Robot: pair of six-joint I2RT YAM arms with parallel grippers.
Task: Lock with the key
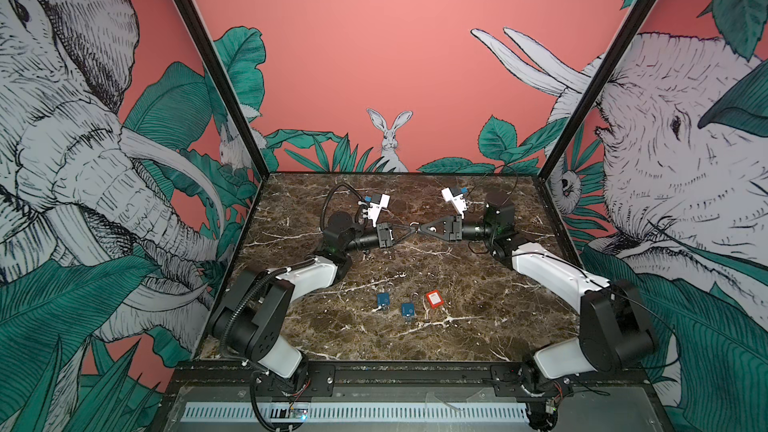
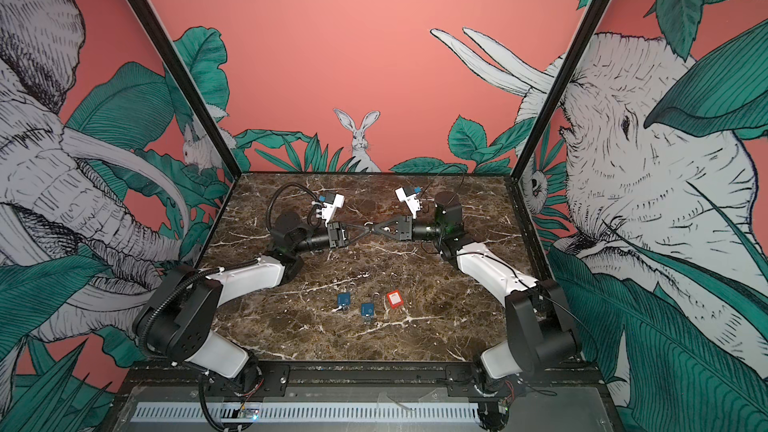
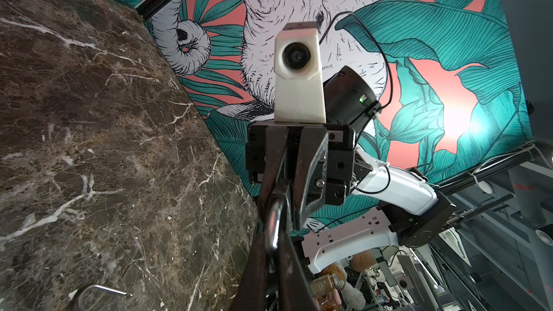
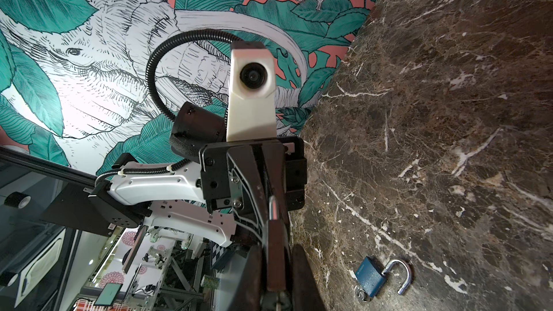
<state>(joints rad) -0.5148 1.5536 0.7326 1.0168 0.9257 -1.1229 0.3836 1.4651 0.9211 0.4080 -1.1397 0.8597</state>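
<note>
Dark marble table (image 1: 478,326), with both arms meeting nose to nose above its back half. The left gripper (image 1: 408,231) is pinched tight on the silver shackle (image 3: 273,228) of a padlock (image 1: 414,225) held in the air between them. The right gripper (image 1: 424,229) is clamped narrow on its body from the other side. Can't make out a key on it. Down front on the table: a blue lock (image 1: 382,300), a second blue lock (image 1: 408,309) with its shackle swung open, and a red lock (image 1: 433,298).

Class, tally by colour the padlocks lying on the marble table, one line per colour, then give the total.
Blue padlocks: 2
Red padlock: 1
Total: 3
</note>
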